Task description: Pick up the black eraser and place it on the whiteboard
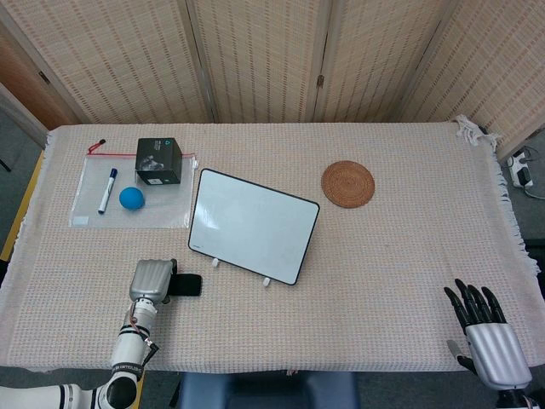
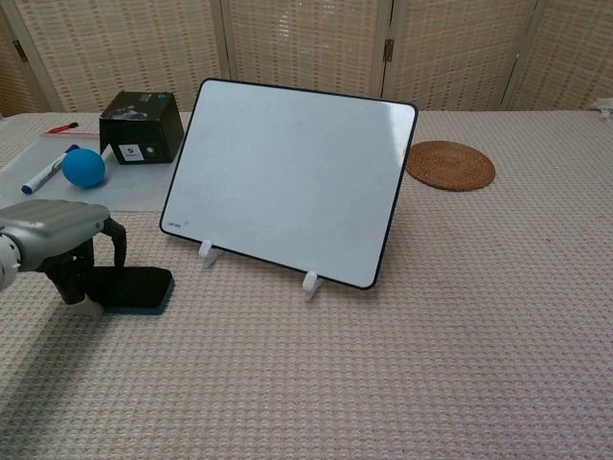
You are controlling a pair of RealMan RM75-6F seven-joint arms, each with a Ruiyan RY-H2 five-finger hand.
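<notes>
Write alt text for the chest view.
The left hand closes around a black eraser lying on the woven tablecloth, left of a propped whiteboard. Behind are a blue ball and a black box.

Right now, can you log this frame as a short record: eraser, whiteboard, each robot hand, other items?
eraser: black eraser flat on the tablecloth, left of the whiteboard, not lifted
whiteboard: whiteboard propped tilted on white feet, surface blank
left robot hand: left robot hand over the eraser's left end, fingers curled down around it; firm grip cannot be confirmed
right robot hand: right robot hand at the table's near right edge, fingers spread, holding nothing
other items: blue ball, marker and black box on a clear pouch; woven coaster
</notes>
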